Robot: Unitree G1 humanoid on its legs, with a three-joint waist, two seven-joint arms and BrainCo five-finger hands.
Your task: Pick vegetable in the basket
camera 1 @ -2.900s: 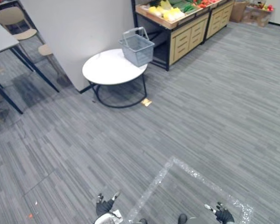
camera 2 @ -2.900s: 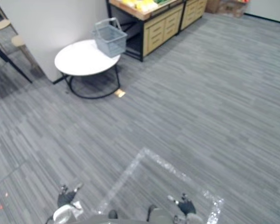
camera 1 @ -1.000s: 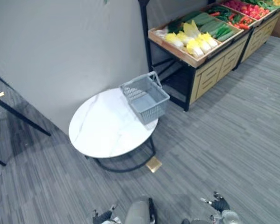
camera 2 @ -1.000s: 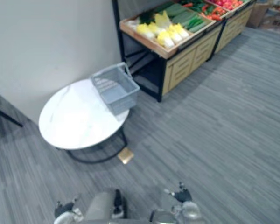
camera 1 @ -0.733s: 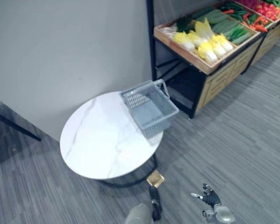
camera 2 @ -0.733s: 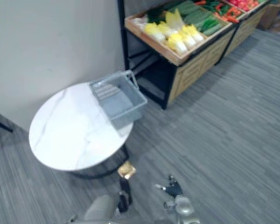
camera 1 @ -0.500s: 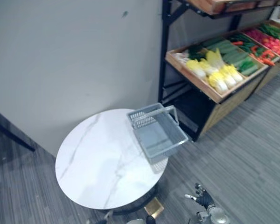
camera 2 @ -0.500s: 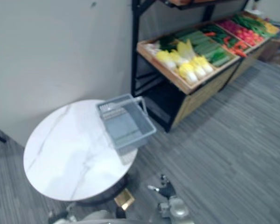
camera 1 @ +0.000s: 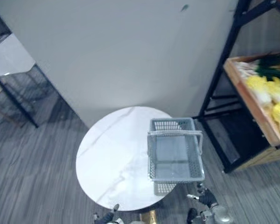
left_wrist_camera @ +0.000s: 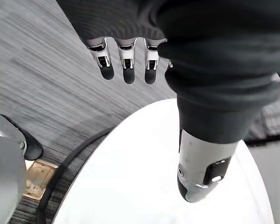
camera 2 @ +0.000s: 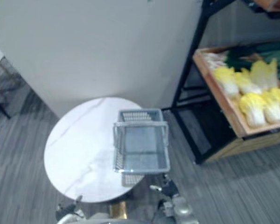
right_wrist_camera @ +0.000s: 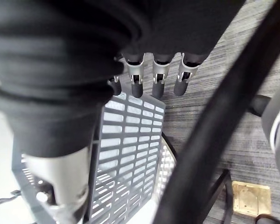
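Basket (camera 1: 152, 158) sits on the right side of the round white bench (camera 1: 112, 158), near end overhanging the edge. That's prob. so it's reachable from both the robot's side and the veg stand. It's empty inside, w/ the handle bar crossing over it.

The veg are not in the basket. They lie in the wooden shelf tray (camera 2: 220, 100), to the right and apart from the bench, displayed for picking.

Right robot hand (camera 1: 204, 198) hangs low just by the basket's near end, fingers straight, holding nothing. Left robot hand (left_wrist_camera: 127, 70) hangs by the bench's near edge, fingers straight and thumb out, also empty. Both are moving; I'd say no grasp has begun.

Count: 1 basket, 1 bench, 2 robot hands, approx. six pale-yellow cabbages (camera 2: 253, 109) (not a firm count). Dark greens (camera 2: 245, 52) lie behind them, too bunched to count.
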